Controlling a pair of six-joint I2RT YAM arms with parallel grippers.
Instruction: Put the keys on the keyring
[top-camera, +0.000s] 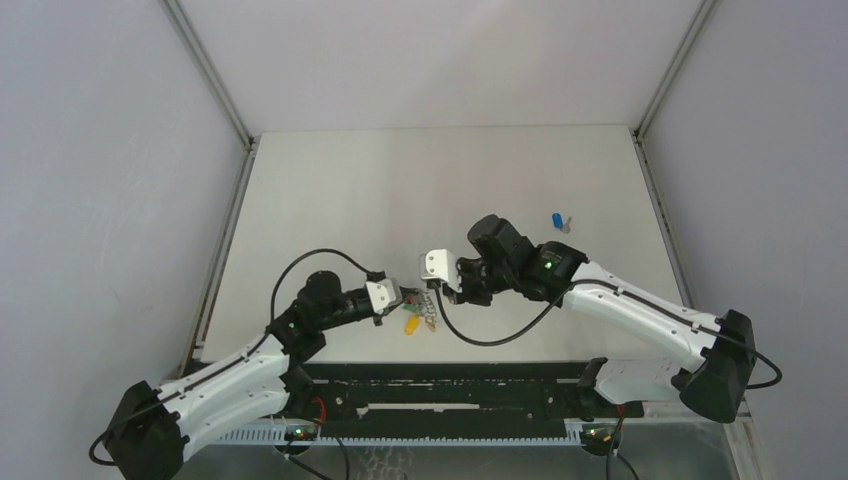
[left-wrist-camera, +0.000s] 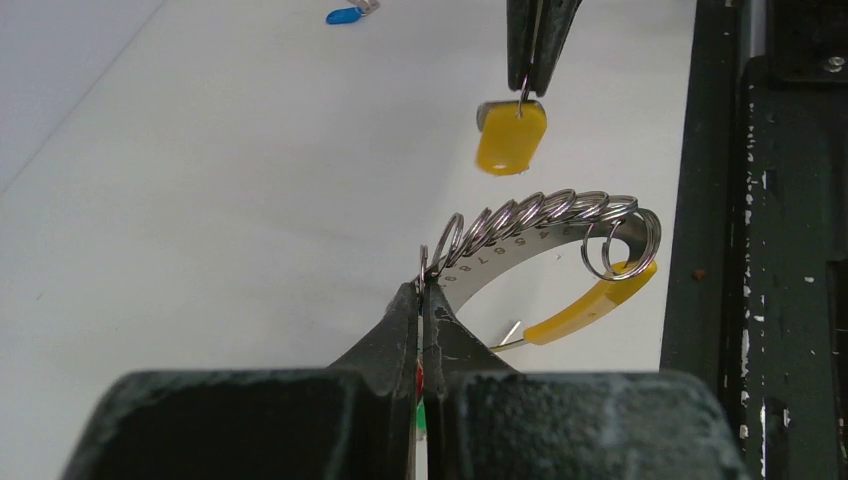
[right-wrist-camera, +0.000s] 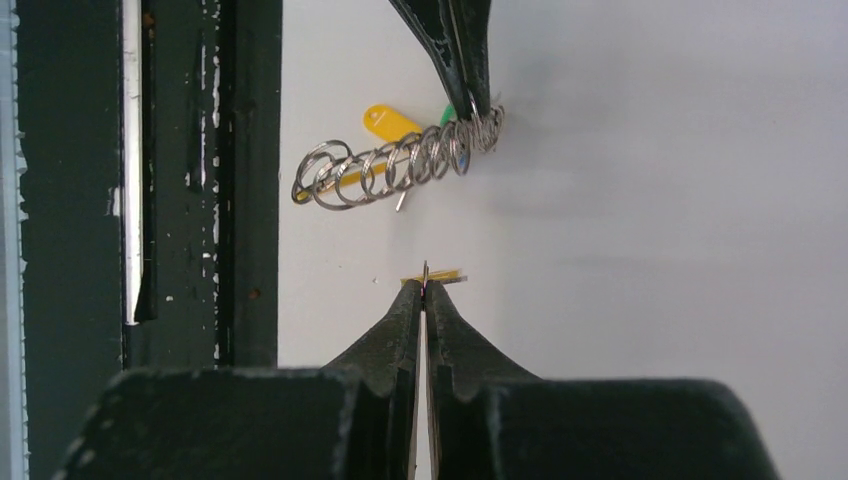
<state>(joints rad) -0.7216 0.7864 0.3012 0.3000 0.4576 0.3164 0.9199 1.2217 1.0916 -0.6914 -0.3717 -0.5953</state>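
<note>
The step in hand looks like threading another key. The left gripper (left-wrist-camera: 423, 296) is pinched closed on one end of the keyring (left-wrist-camera: 540, 215), a curved metal strip carrying a row of small wire loops, and holds it well above the table (top-camera: 400, 190). A yellow-capped key (left-wrist-camera: 585, 308) hangs from the keyring's far end. The right gripper (right-wrist-camera: 424, 294) is clamped on the thin wire loop of the loose yellow key (left-wrist-camera: 512, 138), which dangles just beyond the keyring and apart from it. The blue key (top-camera: 557, 219) lies on the table well away from the keyring, toward the far right, and has not been picked up.

The next move likely calls for bringing the yellow key's loop to an open end of the keyring and sliding it on. This needs fine alignment, since both loops are thin and the key can swing.

I cannot tell where the keyring opens, or whether the pinched end is free. The right wrist view shows the held key only edge-on, and its metal blade is blurred in the left wrist view. The left fingers hide all but a sliver of green and red caps. In the top view the whole bunch is too small to read.
</note>
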